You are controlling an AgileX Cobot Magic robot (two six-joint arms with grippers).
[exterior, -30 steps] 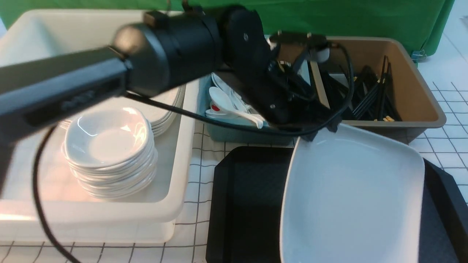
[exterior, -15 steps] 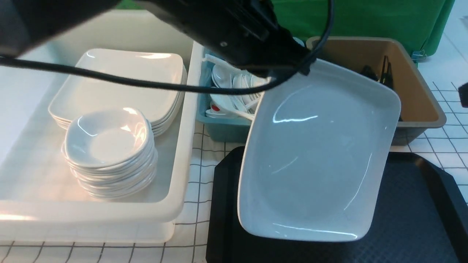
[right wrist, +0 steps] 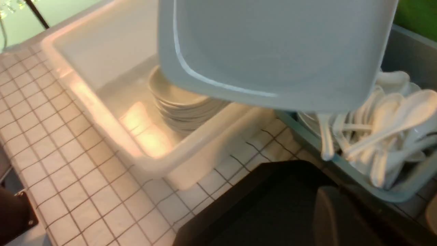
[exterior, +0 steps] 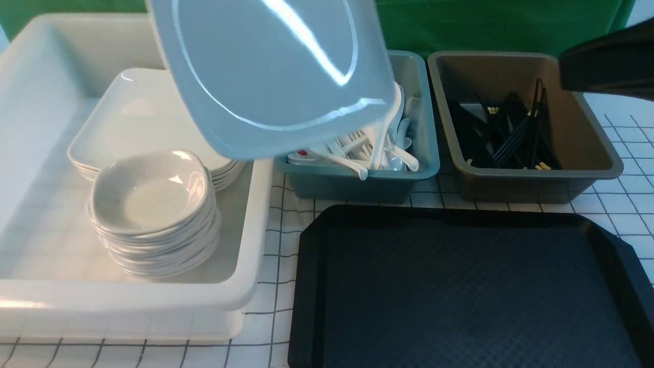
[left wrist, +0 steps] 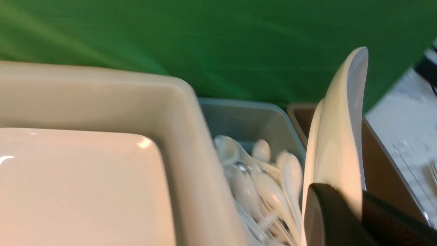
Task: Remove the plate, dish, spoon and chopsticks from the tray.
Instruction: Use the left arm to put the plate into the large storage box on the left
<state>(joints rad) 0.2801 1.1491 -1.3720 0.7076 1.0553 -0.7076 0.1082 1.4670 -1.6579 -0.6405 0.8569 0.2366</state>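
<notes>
Front view: your plate point(exterior: 276, 66) is in the air, tilted, over the inner side of the white tub point(exterior: 255, 225) and partly over the blue bin point(exterior: 357, 186). The left wrist view shows your left gripper point(left wrist: 336, 212) pinching it at the rim; your right gripper point(right wrist: 341, 208) has its fingers together, with nothing seen between them. The visible part of the tray point(exterior: 475, 286) is bare. Spoons lie in the blue bin and chopsticks in the brown bin point(exterior: 526, 174); you cannot tell from this which came off the tray.

Principal hazard, in my judgement: the grip takes only an edge of a broad, glossy plate, so its weight could swivel it or let it slip if you swing or stop sharply. Carried too low, its lower edge could catch the tub wall or strike the bowl stack point(exterior: 153, 214). Released while tilted or off-centre, it could slide off the plate stack point(exterior: 148, 122) and chip. Level it and centre it before you let go.
</notes>
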